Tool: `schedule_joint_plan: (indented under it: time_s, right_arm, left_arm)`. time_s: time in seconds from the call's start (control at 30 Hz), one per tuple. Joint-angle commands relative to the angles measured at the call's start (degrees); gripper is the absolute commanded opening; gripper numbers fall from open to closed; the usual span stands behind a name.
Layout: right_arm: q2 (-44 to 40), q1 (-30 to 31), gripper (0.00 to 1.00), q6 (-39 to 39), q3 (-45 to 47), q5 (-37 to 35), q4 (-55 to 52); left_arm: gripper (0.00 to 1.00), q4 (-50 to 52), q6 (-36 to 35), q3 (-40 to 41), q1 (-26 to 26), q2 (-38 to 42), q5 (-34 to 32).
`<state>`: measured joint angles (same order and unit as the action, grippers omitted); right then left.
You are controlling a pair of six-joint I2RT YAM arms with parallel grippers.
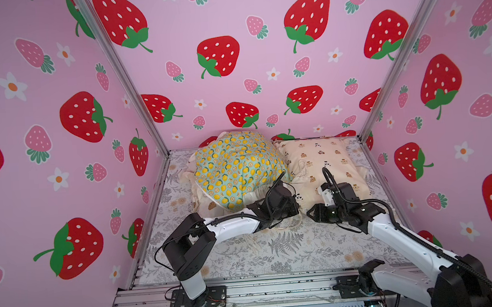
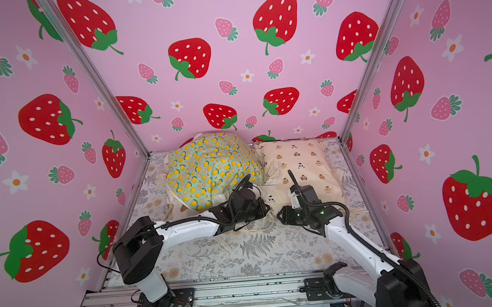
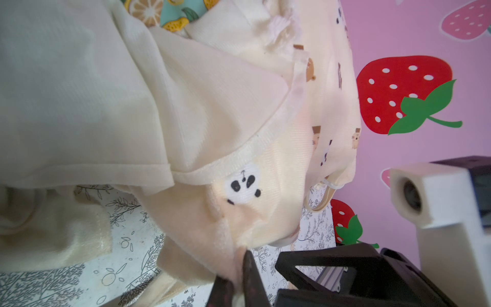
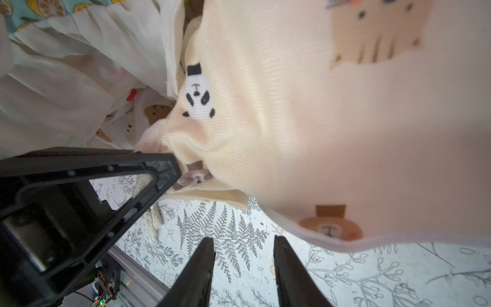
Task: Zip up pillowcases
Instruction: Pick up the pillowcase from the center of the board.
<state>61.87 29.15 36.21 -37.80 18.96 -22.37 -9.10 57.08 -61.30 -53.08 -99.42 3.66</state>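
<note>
At a near corner of the puffy bear pillowcase (image 1: pixel 322 160), left pincer (image 3: pixel 240 256) clamps its fabric — right pincer (image 4: pixel 243 240) stands apart-jawed, empty.

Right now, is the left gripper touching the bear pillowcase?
Touching. The left wrist view shows the left gripper pinched shut on an edge of the bear pillowcase.

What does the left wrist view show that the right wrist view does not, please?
Only the left wrist view: the pink strawberry wall and the left pincer shut on the bear pillowcase corner. Only the right wrist view: cookie-print fabric under a ruffle, and the right pincer open, empty, over the fern sheet. Both: the panda print, lemon pillowcase and fern sheet.
</note>
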Motion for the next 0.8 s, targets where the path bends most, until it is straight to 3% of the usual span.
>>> schedule_joint_plan:
  time_s: [0.0,0.77]
  right_arm:
    - [-0.5,0.3,0.39,0.4,1.5,2.0,1.9]
    - [6.3,0.3,0.33,3.0,3.4,1.2,11.4]
  left_arm:
    - [0.00,-2.2,1.5,-0.2,-0.1,0.8,1.4]
    - [0.00,-1.7,1.5,-0.8,-0.1,1.2,1.8]
